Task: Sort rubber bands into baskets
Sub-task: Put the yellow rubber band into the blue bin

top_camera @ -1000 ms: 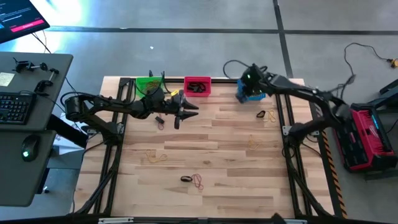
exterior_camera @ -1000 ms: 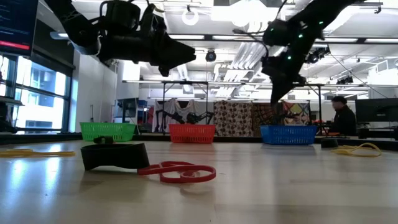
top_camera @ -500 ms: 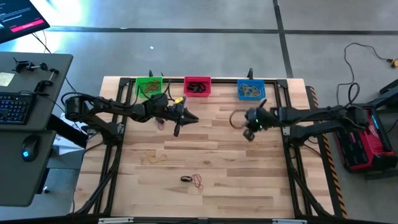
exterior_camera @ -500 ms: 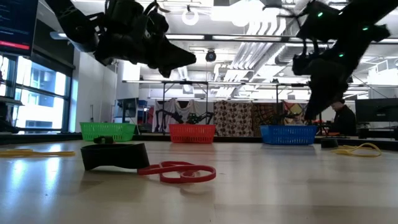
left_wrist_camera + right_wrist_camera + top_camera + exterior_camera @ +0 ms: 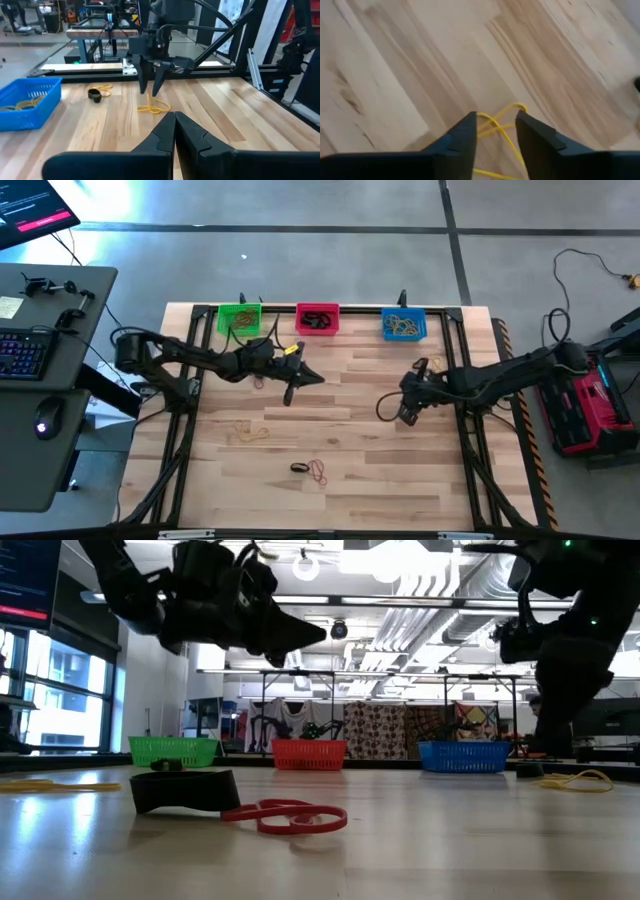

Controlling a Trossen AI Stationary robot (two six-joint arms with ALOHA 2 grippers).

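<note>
From above, three baskets stand in a row at the table's far edge: the green basket [image 5: 239, 318] holds tan bands, the red basket [image 5: 317, 318] holds dark bands, and the blue basket [image 5: 404, 326] holds tan bands. Loose rubber bands lie on the wooden table [image 5: 330, 470]: a tan one [image 5: 250, 430], and a black band [image 5: 299, 468] touching a red band [image 5: 318, 472] near the front. The left gripper [image 5: 300, 377] hovers in front of the red basket. The right gripper [image 5: 405, 412] is low at the table's right side.

At table height, the three baskets line the far edge.

The left wrist view shows the left gripper's fingers [image 5: 160, 137] pressed together, pinching nothing.

The right wrist view shows the right gripper's fingers [image 5: 462, 137] spread, straddling a yellow rubber band [image 5: 500, 122] on the wood.
</note>
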